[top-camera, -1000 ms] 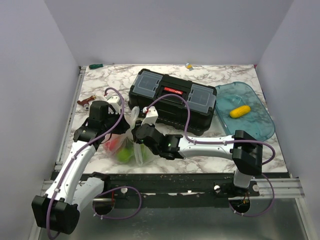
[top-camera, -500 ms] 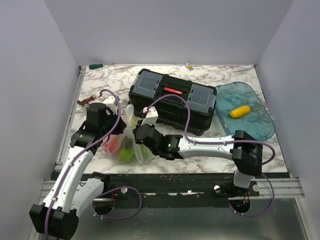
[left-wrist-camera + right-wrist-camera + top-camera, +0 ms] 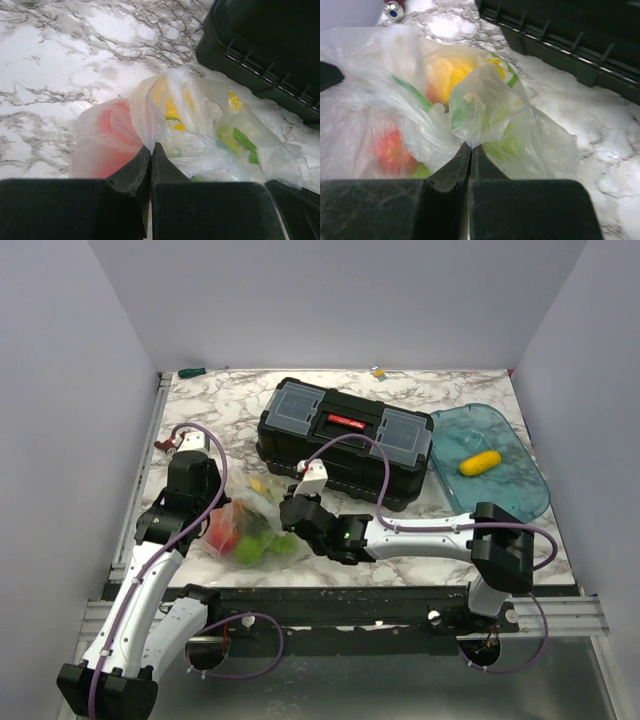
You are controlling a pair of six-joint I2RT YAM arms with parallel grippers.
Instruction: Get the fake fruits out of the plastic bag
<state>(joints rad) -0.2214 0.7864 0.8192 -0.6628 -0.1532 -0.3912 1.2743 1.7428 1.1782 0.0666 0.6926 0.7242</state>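
Pinching a fold of the bag [image 3: 200, 120], the left gripper [image 3: 151, 148] has its jaws pressed fully together on the clear film at the bag's left side, close to the near edge of the table [image 3: 230, 405]. The right gripper [image 3: 470, 148] is closed just as tightly, with a pleat of the same film caught between its jaws on the bag's right side. Between the two grippers the bag lies slumped on the marble top with the fruits [image 3: 250, 540] inside it: a red fruit [image 3: 107, 137] toward the left, a green fruit [image 3: 506, 141] low on the right, and a yellow-orange fruit [image 3: 450, 75] farther back under the crinkled film.

Just behind the bag sits a black toolbox [image 3: 345, 435], lid down, with a red latch at its middle. To its right a blue tray [image 3: 520, 495] holds a single yellow fruit [image 3: 480, 462], well apart from the bag. Behind the left arm, near the table's left edge, lies a small red tool [image 3: 168, 444]. At the far edge are a green item [image 3: 190, 371] toward the left corner and a small yellow item [image 3: 377, 371] behind the toolbox; both are too small to identify.
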